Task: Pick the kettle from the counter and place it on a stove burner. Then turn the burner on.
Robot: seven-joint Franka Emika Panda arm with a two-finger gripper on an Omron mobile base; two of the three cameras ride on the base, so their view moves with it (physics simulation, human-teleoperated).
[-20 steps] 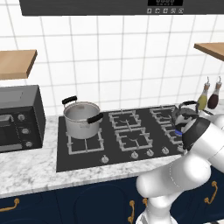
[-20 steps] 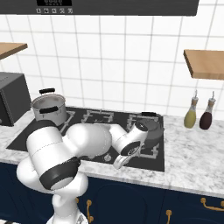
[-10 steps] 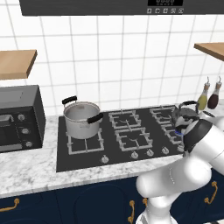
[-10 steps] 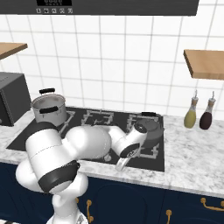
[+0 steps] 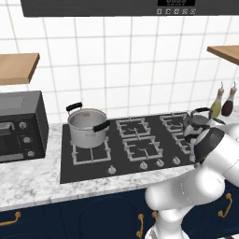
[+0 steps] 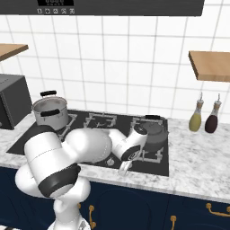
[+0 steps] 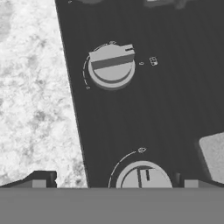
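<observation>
In the left base view, the kettle (image 5: 199, 123) sits on the burner at the right end of the cooktop (image 5: 84, 165), with the steel pot (image 5: 87, 127) at the left end.

In the right base view, the gripper (image 6: 124, 167) hangs over the cooktop's front edge, near the counter (image 6: 197, 168).

In the hand view, the jaws stand wide and empty, straddling the near knob (image 7: 143, 176); a second knob (image 7: 112, 66) lies further along the row. Judged risk: knocking the knob of the kettle's burner, already lit, and turning it off.
</observation>
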